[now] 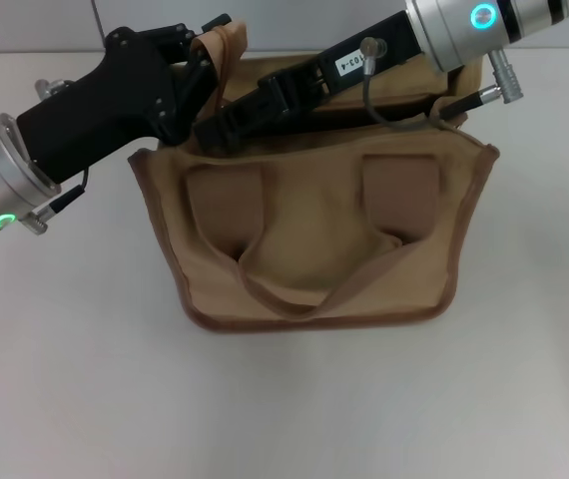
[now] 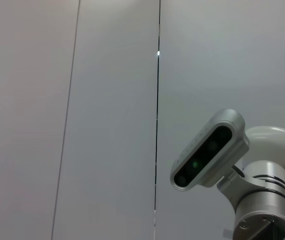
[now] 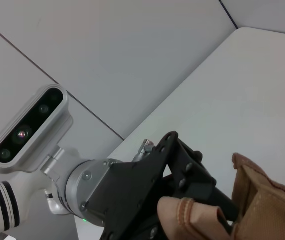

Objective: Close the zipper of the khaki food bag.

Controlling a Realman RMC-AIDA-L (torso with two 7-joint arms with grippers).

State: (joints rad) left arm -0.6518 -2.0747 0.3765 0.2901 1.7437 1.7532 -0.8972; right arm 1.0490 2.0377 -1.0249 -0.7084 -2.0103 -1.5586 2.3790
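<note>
My bag (image 1: 314, 249) is khaki canvas, plain and unpatterned, edged in darker brown piping; its two strap patches and the looping handle (image 1: 309, 289) run a slightly redder tan. It sits on a plain white table (image 1: 65, 379). My left gripper (image 1: 200, 85) and right gripper (image 1: 215, 130) are matte black, each on a silver wrist with a glowing ring, the left green, the right light blue. The wall (image 2: 82, 100) is pale grey with thin dark seams.
</note>
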